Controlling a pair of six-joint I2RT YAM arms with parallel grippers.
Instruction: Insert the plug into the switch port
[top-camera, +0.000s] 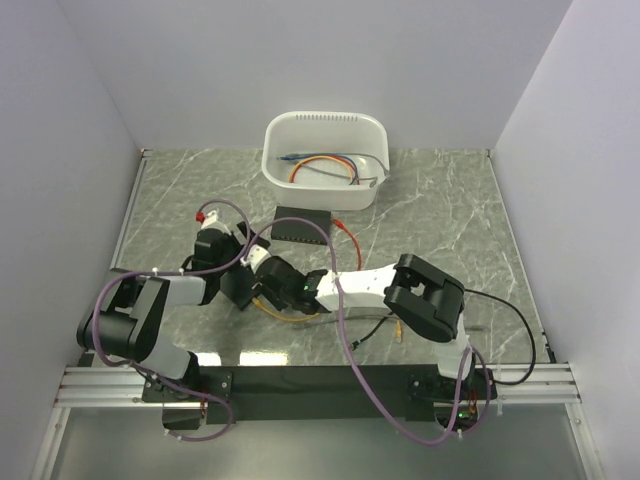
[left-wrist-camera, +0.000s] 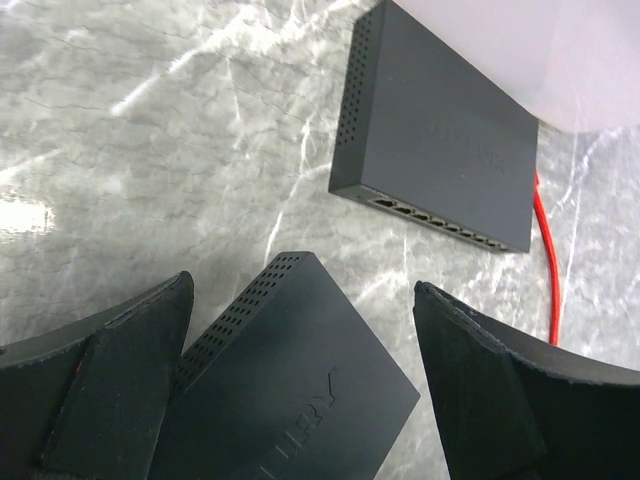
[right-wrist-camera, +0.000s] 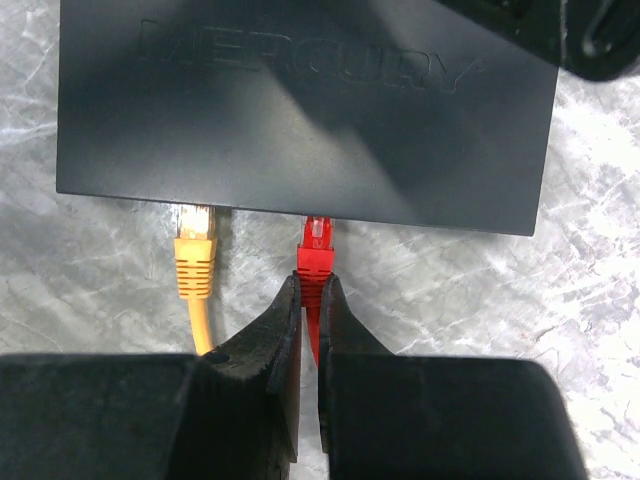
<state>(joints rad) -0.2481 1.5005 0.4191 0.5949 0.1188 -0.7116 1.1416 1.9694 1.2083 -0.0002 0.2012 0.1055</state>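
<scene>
A black MERCURY switch (right-wrist-camera: 300, 120) lies on the marble table, its port side facing my right wrist camera. A yellow plug (right-wrist-camera: 195, 255) sits in one port. My right gripper (right-wrist-camera: 310, 290) is shut on a red plug (right-wrist-camera: 317, 250), whose tip is at the port edge beside the yellow one. How deep it sits is hidden under the switch's edge. My left gripper (left-wrist-camera: 302, 290) is open, its fingers on either side of the same switch (left-wrist-camera: 290, 380). In the top view both grippers meet left of centre, left (top-camera: 235, 272) and right (top-camera: 268, 275), covering the switch.
A second black switch (top-camera: 300, 228) with a row of ports (left-wrist-camera: 440, 150) lies farther back, and a red cable (left-wrist-camera: 548, 270) runs past its right side. A white tub (top-camera: 275, 170) holding several coloured cables stands behind it. A yellow cable (top-camera: 285, 312) loops under the right arm.
</scene>
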